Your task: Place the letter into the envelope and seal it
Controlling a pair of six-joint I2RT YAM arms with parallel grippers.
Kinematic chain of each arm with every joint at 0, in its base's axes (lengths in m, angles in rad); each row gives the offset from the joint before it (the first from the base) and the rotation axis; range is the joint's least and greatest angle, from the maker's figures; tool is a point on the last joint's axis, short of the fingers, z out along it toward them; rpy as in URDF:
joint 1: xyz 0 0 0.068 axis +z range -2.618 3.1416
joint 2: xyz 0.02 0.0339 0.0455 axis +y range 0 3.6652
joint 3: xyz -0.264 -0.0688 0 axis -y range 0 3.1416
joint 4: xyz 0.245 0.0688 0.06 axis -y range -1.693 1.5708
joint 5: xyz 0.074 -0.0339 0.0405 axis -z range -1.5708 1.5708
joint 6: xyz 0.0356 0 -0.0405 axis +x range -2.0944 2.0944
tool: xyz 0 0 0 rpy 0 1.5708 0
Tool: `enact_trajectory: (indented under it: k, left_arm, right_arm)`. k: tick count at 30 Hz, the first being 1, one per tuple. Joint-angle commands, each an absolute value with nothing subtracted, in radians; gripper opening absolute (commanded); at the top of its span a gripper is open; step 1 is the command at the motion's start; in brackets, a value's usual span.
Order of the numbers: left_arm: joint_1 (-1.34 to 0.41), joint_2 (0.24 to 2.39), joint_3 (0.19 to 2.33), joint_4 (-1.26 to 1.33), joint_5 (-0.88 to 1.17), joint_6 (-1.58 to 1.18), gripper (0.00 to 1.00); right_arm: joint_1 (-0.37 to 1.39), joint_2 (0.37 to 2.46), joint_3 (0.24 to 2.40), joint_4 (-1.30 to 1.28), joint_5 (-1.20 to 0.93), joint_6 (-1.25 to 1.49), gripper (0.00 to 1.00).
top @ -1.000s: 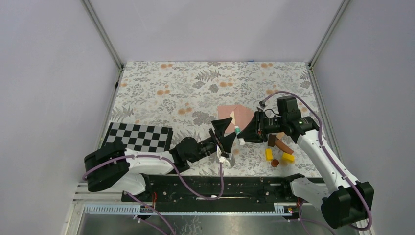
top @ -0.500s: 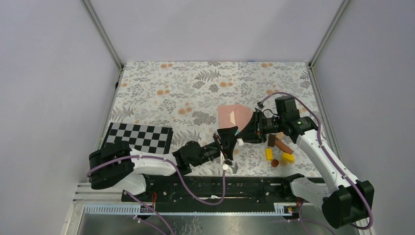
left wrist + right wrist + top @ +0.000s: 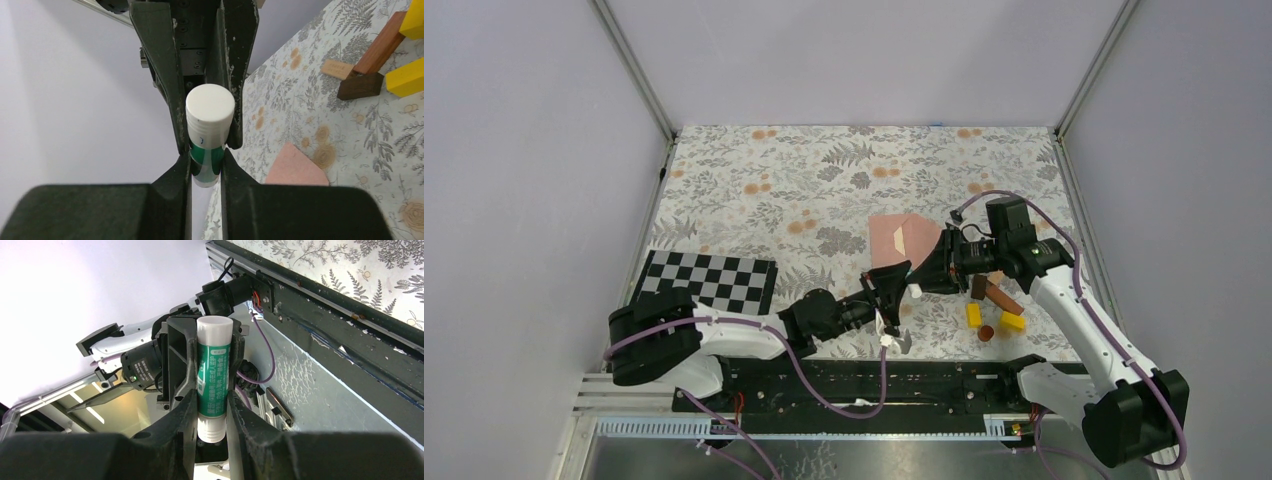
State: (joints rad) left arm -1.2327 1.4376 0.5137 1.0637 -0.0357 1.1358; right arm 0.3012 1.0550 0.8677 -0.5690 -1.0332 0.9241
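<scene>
Both pincers are clamped on the same glue stick (image 3: 214,370), held up in the air between the two arms. The right pincer (image 3: 212,412) grips the green barrel low down, near one white end. The left pincer (image 3: 206,169) has its jaws pressed against the stick from both sides, up by the other white end (image 3: 214,327), which I take to be the cap. Held end to end like that, it looks to me like a set-up for pulling or twisting the cap off: one arm steadies the barrel while the other works the top. Neither arm could manage that alone.

The envelope (image 3: 894,238) lies flat on the flowered worktop (image 3: 754,170), just beyond the two pincers and touched by neither. It sits close enough that the glue would not have far to travel. Its flap seems to be folded open, though from above I can't be sure, and I cannot tell whether the letter is already inside.

A checkerboard (image 3: 709,280) lies off to the left, well apart from the envelope. A few yellow and brown blocks (image 3: 994,305) sit near the right arm. None of these are part of the job.

The likely snag is the stick twisting or slipping in one grip if the cap is stiff.
</scene>
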Motion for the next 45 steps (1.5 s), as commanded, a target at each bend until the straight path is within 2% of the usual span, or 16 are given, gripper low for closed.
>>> enact_trajectory:
  k: [1, 5, 7, 9, 11, 15, 18, 21, 24, 28, 34, 45]
  left_arm:
    - [-1.241, 1.424, 0.545, 1.045, -0.054, 1.035, 0.00]
    - [-1.240, 1.396, 0.571, 0.940, -0.052, 0.861, 0.00]
    - [-1.235, 1.370, 0.593, 0.854, -0.042, 0.754, 0.00]
    - [-1.229, 1.350, 0.627, 0.743, -0.034, 0.629, 0.00]
    - [-1.215, 1.325, 0.654, 0.637, -0.008, 0.490, 0.00]
    - [-1.143, 1.278, 0.702, 0.472, 0.140, 0.178, 0.00]
    - [-1.015, 1.251, 0.752, 0.342, 0.342, -0.075, 0.00]
    - [-0.887, 1.244, 0.794, 0.272, 0.509, -0.258, 0.00]
    - [-0.783, 1.271, 0.852, 0.190, 0.677, -0.373, 0.00]
    - [-0.722, 1.317, 0.910, 0.103, 0.823, -0.422, 0.00]
    - [-0.693, 1.321, 0.919, 0.077, 0.890, -0.440, 0.00]
    - [-0.675, 1.324, 0.919, 0.065, 0.893, -0.436, 0.00]
  right_arm:
    - [0.315, 1.054, 0.930, -0.606, -0.997, 0.866, 0.11]
    - [0.314, 1.061, 1.022, -0.661, -0.876, 0.813, 0.50]
    - [0.314, 1.068, 1.094, -0.694, -0.811, 0.765, 0.66]
    - [0.315, 1.075, 1.188, -0.732, -0.728, 0.700, 0.76]
    - [0.315, 1.074, 1.245, -0.747, -0.651, 0.648, 0.81]
    - [0.315, 1.064, 1.284, -0.721, -0.528, 0.540, 0.84]
    - [0.315, 1.064, 1.271, -0.681, -0.467, 0.473, 0.85]
    - [0.316, 1.062, 1.230, -0.581, -0.484, 0.451, 0.82]
    - [0.339, 1.077, 1.198, -0.469, -0.540, 0.448, 0.79]
    - [0.464, 1.137, 1.231, -0.463, -0.437, 0.389, 0.75]
    - [0.597, 1.226, 1.280, -0.474, -0.299, 0.335, 0.68]
    - [0.667, 1.274, 1.299, -0.465, -0.286, 0.351, 0.56]
